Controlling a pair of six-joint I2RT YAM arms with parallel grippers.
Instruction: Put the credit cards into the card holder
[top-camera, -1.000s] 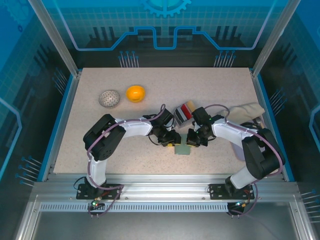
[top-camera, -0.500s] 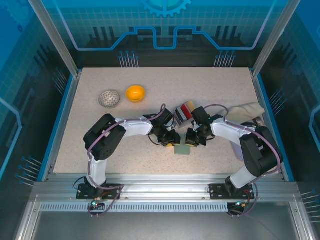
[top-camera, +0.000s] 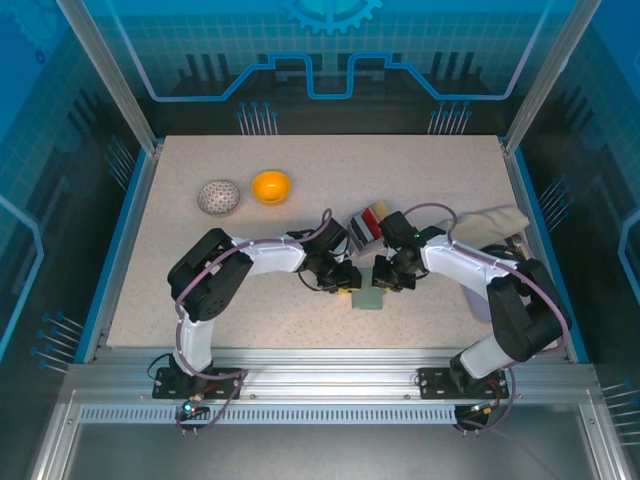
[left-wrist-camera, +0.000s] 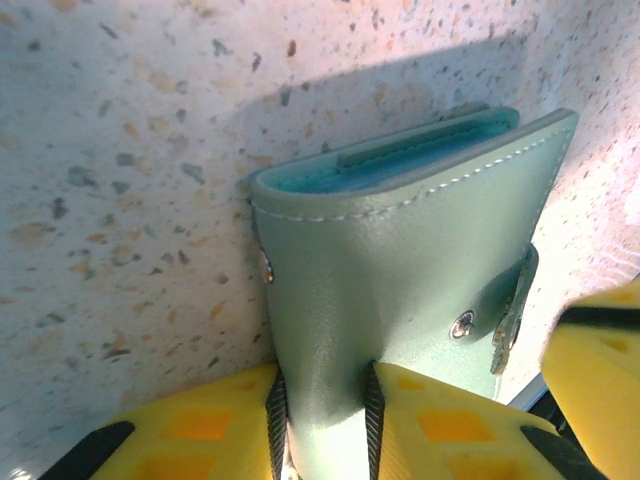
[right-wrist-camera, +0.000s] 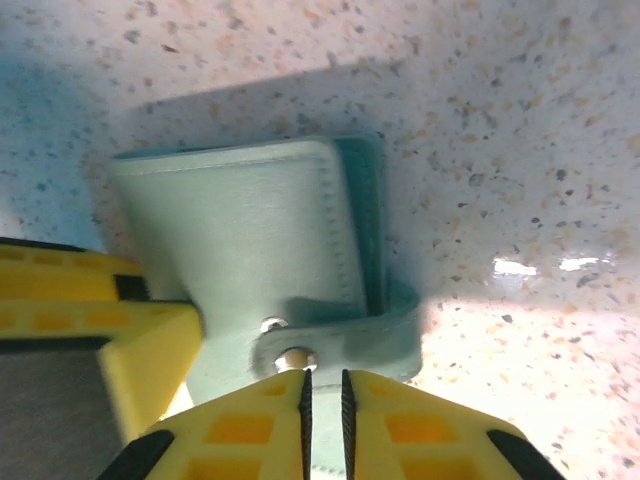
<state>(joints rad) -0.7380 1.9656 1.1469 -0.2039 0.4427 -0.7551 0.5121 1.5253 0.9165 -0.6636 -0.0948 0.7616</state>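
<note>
The card holder (top-camera: 367, 298), a pale grey-green wallet, lies on the table in front of both grippers. In the left wrist view the card holder (left-wrist-camera: 400, 260) is folded, with blue-grey pockets at its far edge. My left gripper (left-wrist-camera: 322, 385) is shut on its near cover. In the right wrist view my right gripper (right-wrist-camera: 324, 378) stands a narrow slit open, its tips at the snap tab (right-wrist-camera: 340, 340) of the card holder (right-wrist-camera: 250, 220). The credit cards (top-camera: 367, 225), a red, black and pale stack, lie just behind the grippers (top-camera: 348, 280) (top-camera: 385, 278).
A white patterned ball (top-camera: 218, 196) and an orange bowl (top-camera: 271, 186) sit at the back left. A beige cloth (top-camera: 492, 222) lies at the right edge, by the right arm. Blue rails border the speckled table (top-camera: 177, 245).
My right gripper's jaws have parted slightly at the snap tab. The left jaws have closed a little more on the cover. Both arms have barely moved.
</note>
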